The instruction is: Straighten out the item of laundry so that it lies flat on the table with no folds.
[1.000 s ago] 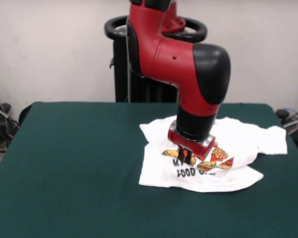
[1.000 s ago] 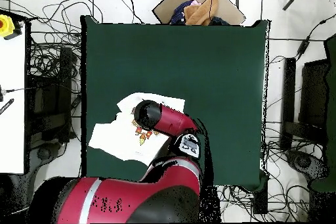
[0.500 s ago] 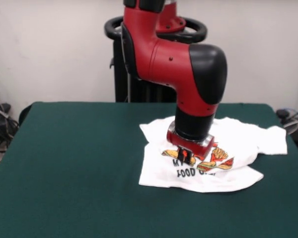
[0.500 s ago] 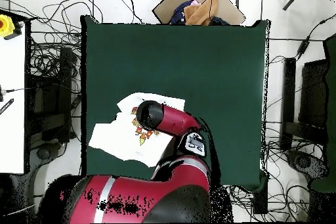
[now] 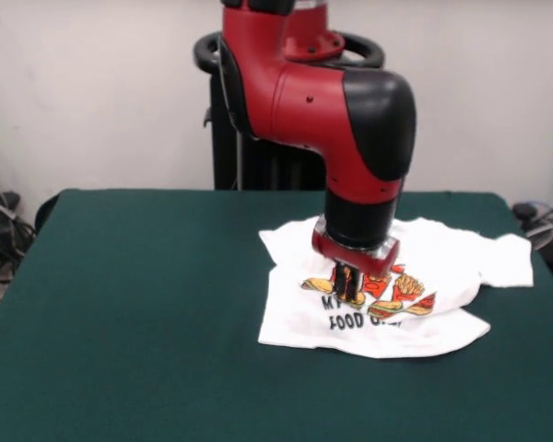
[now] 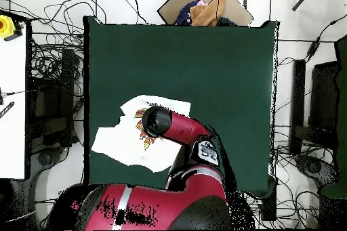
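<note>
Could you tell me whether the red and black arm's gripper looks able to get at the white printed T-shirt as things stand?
Probably yes. The gripper hangs directly over the print of the rumpled white T-shirt, at or just above the cloth, and nothing else lies on the dark green table to block it.

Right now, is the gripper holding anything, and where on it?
Cannot tell. The gripper sits at the printed chest of the T-shirt, but no pinched or lifted cloth shows in either view.
</note>
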Controlling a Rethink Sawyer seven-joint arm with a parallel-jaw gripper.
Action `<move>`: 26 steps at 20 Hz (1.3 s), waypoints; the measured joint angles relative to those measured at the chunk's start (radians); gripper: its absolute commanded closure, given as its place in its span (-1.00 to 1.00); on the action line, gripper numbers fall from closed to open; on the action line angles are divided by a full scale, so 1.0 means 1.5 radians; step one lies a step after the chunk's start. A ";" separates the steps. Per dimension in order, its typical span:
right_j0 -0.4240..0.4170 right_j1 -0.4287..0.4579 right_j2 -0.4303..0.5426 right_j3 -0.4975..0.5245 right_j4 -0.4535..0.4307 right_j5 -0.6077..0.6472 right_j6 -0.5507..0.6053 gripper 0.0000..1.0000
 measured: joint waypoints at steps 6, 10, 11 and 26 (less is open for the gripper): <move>-0.032 -0.039 0.025 0.033 0.000 0.041 0.000 1.00; -0.049 -0.055 0.028 0.031 -0.001 0.087 0.000 1.00; -0.050 -0.054 0.027 0.028 -0.002 0.087 0.000 1.00; -0.035 0.029 0.011 -0.064 -0.024 0.013 0.000 1.00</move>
